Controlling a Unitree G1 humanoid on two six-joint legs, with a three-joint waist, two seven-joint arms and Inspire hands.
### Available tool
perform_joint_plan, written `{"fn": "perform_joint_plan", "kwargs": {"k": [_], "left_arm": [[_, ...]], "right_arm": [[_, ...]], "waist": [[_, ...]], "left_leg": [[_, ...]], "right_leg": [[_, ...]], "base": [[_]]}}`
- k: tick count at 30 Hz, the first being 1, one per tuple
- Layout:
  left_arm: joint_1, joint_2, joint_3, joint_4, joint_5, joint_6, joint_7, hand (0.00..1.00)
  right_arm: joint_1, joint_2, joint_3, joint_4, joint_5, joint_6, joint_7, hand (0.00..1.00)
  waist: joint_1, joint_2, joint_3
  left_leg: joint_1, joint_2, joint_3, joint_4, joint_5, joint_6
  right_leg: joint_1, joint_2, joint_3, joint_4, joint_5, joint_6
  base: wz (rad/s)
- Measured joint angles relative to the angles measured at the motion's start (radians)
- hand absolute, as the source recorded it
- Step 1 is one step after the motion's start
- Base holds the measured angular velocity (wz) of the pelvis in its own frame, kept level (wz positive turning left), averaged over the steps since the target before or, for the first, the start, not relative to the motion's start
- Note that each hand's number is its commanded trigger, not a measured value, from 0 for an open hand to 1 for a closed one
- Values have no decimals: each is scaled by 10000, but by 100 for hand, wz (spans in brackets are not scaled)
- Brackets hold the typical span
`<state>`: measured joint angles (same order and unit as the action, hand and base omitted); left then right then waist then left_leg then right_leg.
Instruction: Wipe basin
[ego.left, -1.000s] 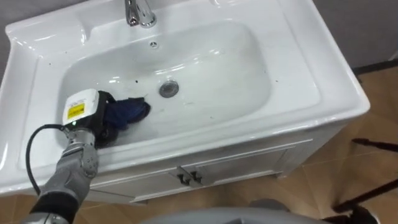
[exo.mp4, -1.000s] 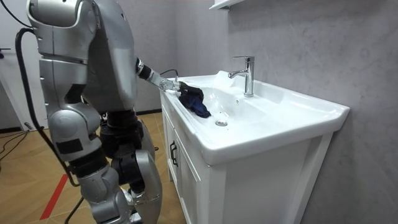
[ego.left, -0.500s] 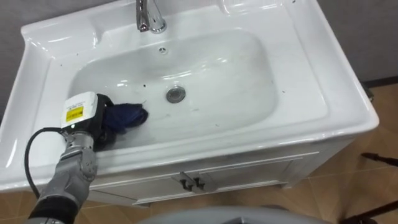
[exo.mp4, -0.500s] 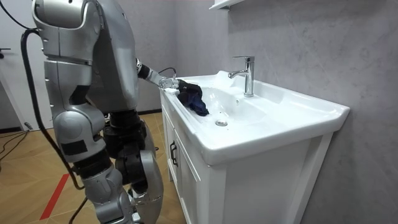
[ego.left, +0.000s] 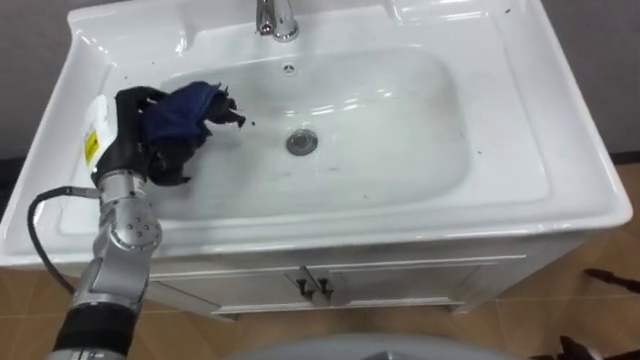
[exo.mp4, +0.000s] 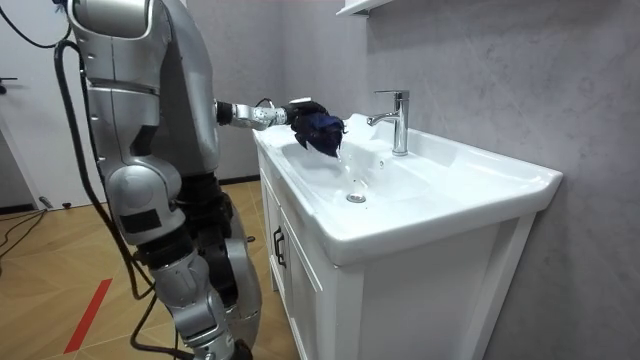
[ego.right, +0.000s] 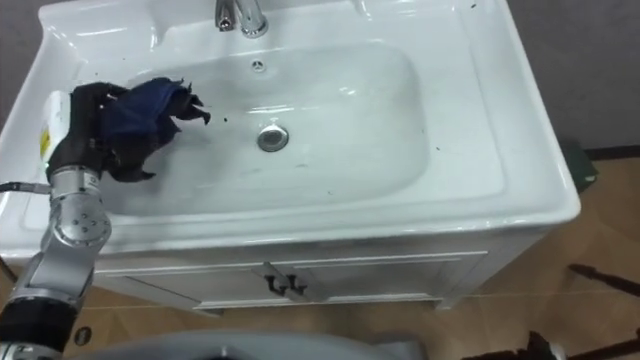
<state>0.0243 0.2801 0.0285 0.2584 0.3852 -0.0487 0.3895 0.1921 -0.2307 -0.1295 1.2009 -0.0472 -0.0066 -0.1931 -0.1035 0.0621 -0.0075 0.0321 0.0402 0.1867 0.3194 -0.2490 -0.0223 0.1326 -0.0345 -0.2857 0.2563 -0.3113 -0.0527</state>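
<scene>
Left eye view: in the upper left of the frame, the robot's left hand (ego.left: 128, 135) has its fingers curled round a dark blue cloth (ego.left: 183, 112), raised over the left side of the white basin (ego.left: 400, 120). Wiping seems done; the next move probably means lifting the cloth further up and away from the drain (ego.left: 301, 141). The hand's yellow label is unreadable.

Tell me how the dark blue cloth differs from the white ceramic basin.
The dark blue cloth is crumpled and looks soft. The white ceramic basin is smooth and glossy. The cloth is small, bunched in the left robot hand and, in the room view, appears held above the bowl's left side. The basin is wide and sits fixed on a white cabinet. They share nothing plain.
</scene>
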Motion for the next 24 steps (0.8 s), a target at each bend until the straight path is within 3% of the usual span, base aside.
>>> {"fn": "perform_joint_plan", "kwargs": {"k": [3, 6, 8, 13, 24], "left_arm": [[2, -15, 126, -518, 0, -45, 637, 100], [-8, -14, 168, -853, 22, -71, 1057, 100], [-11, -14, 168, -955, 73, -154, 1121, 100], [25, -14, 180, -1156, 879, -166, 1484, 100], [309, 98, 1001, -1087, 2597, 18, 1521, 100]], "right_arm": [[105, 152, 8, 27, 0, 2, -14, 0], [34, 164, 5, 109, 29, -5, -97, 0], [-34, 211, 2, 163, 26, -4, -97, 0], [-86, 237, -1, 531, 17, 49, -44, 0], [-172, 207, -104, 753, -693, 254, 418, 0]], "waist": [[28, -107, 41], [9, -66, 43], [7, -49, 32], [112, 67, 96], [299, 185, 68]], "left_leg": [[336, -44, -5, -206, 0, 0], [322, -49, -6, -288, 3, 0], [352, -70, -24, -377, 4, -2], [324, -175, -310, -532, 32, -27], [310, -212, -587, -529, 33, -24]], "right_leg": [[286, -2, 16, -51, 38, 30], [268, 17, 51, -207, 141, 62], [275, 9, 26, -215, 147, 72], [278, -1, 20, -371, 235, 153], [283, 7, -9, -371, 241, 159]], "base": [[-3], [-8], [3], [6], [1]]}}
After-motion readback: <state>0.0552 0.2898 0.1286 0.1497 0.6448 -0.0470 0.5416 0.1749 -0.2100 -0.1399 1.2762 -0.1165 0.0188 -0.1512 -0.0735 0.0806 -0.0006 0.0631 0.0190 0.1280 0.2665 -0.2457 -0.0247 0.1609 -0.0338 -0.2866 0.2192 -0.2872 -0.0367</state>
